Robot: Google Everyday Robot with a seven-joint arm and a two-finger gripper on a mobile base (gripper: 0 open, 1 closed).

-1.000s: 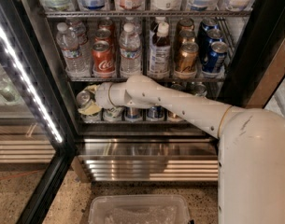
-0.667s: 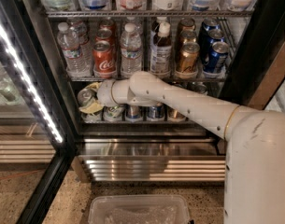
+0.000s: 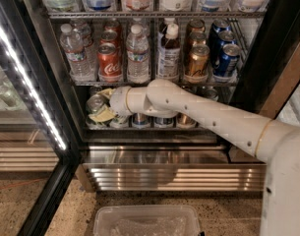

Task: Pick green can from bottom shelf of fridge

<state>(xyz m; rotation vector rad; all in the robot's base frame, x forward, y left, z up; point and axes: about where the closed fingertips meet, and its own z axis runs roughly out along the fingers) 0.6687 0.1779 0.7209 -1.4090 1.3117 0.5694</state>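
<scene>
The fridge (image 3: 267, 43) stands open with its glass door (image 3: 21, 112) swung to the left. My gripper (image 3: 101, 104) is at the left end of the bottom shelf (image 3: 154, 128), reached in by my white arm (image 3: 203, 114) from the right. Its pale fingers (image 3: 104, 115) sit above and below the green can (image 3: 94, 103), which shows a silver top and leans toward me. The can's body is mostly hidden by the fingers. Several other short cans stand behind my arm on the same rack.
The shelf above holds water bottles (image 3: 137, 58), a red cola can (image 3: 109, 64), gold-brown cans (image 3: 196, 63) and blue cans (image 3: 226, 58). A bright LED strip (image 3: 29, 87) runs down the door frame. A ribbed steel base (image 3: 164, 173) lies below, and a clear plastic bin (image 3: 144, 220) sits on the floor.
The gripper stays at the left end of the bottom shelf around the can. It and the arm have shifted slightly right and toward me.
</scene>
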